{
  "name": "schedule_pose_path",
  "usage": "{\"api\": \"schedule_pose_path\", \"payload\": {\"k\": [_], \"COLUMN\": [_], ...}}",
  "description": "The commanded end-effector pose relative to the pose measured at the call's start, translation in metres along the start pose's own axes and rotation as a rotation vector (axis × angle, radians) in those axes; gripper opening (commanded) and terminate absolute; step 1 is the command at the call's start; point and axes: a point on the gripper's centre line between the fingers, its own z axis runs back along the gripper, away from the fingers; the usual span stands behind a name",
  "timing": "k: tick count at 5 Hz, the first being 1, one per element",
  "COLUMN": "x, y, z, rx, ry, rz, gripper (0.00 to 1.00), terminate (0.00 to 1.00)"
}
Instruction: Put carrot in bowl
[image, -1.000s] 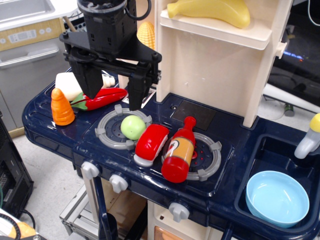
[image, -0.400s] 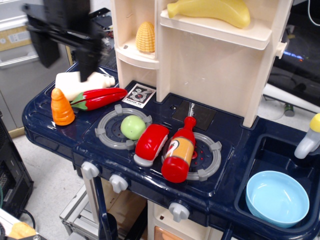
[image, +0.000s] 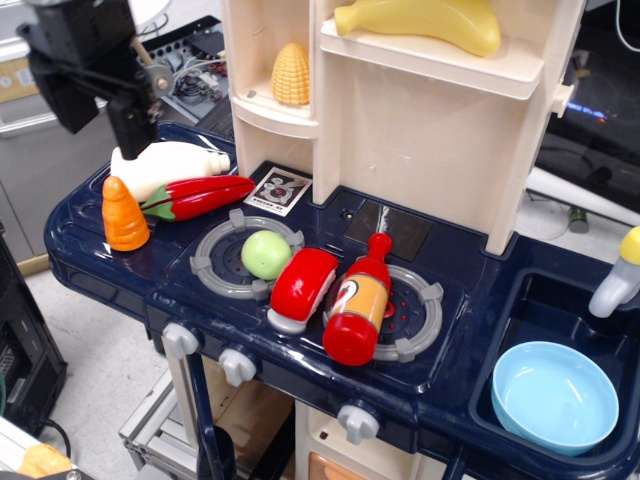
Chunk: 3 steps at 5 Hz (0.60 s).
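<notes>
Carrot (image: 124, 215) standing upright near the left edge of the dark blue toy stove top (image: 300, 330), orange, ridged, rounded tip up, just beside the stem end of the red chili pepper (image: 200, 194).

Largest first: cream shelf unit (image: 420, 120) rising along the back edge, carrying a yellow banana (image: 425, 22) on top and a corn cob (image: 291, 73) in a lower niche. Black gripper (image: 95, 105) hanging above the back left corner, over the carrot and apart from it, fingers spread wide, nothing between them. Light blue bowl (image: 555, 395) sitting in the sink at the front right corner, well apart from the carrot. White bottle (image: 165, 165) lying behind the pepper. Ketchup bottle (image: 358, 300) lying across the right burner, touching the red-and-white piece (image: 303, 288) between burners. Green ball (image: 266, 254) resting on the left burner.
</notes>
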Motion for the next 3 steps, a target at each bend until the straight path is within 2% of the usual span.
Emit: {"api": "schedule_pose_path", "payload": {"k": [1, 2, 3], "x": [-0.001, -0.005, -0.011], "y": [0.008, 0.006, 0.006], "z": [-0.017, -0.027, -0.042], "rx": [-0.064, -0.120, -0.148], "ry": [-0.025, -0.017, -0.015], "rz": [-0.030, -0.027, -0.018], "gripper": [1.00, 1.00, 1.00], "terminate": [0.00, 0.00, 0.00]}}
